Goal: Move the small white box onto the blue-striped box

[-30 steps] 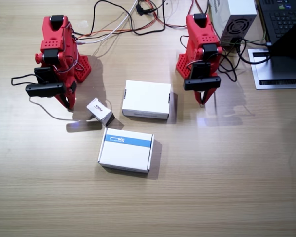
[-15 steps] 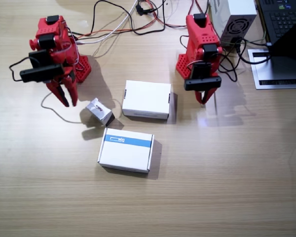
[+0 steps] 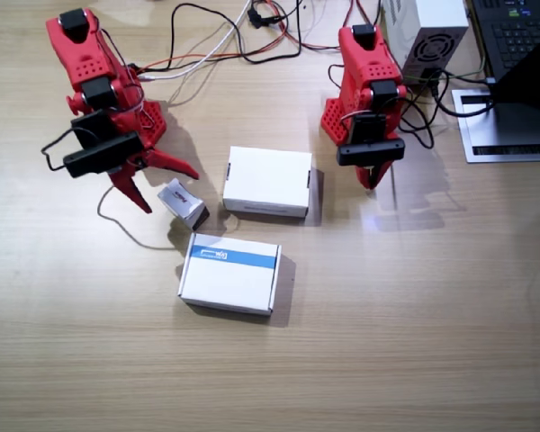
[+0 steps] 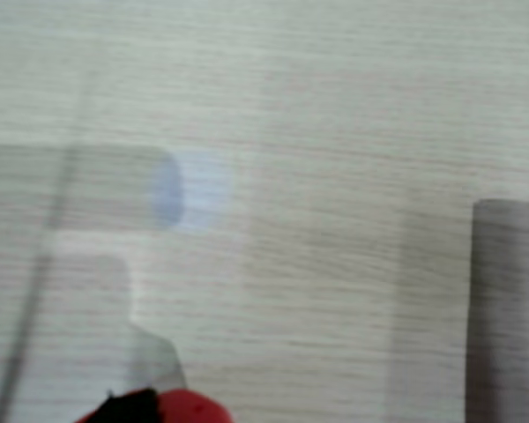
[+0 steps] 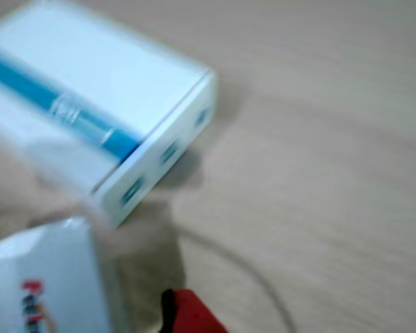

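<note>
The small white box [image 3: 182, 202], with a red mark and a grey side, lies on the table just above the blue-striped box [image 3: 229, 272]. My right gripper [image 3: 166, 187] hovers open right beside its left end, one finger [image 3: 182, 168] above it and the other [image 3: 140, 200] to its left, holding nothing. In a wrist view, the small white box [image 5: 48, 284] sits at the lower left, the blue-striped box [image 5: 90, 111] lies beyond it, and one red fingertip [image 5: 188, 313] shows at the bottom. My left gripper [image 3: 371, 180] points down at the table, shut and empty.
A plain white flat box [image 3: 268, 181] lies between the arms, just above the blue-striped box. Cables [image 3: 225, 40] run along the far edge. A grey power supply [image 3: 427, 36] and a laptop [image 3: 522, 45] stand at the far right. Another wrist view shows wood table [image 4: 335, 176], a red fingertip at the bottom and a grey shape at the right edge.
My right arm lifted, swung toward the small white box and spread its fingers wide. The boxes and the left arm have stayed in place.
</note>
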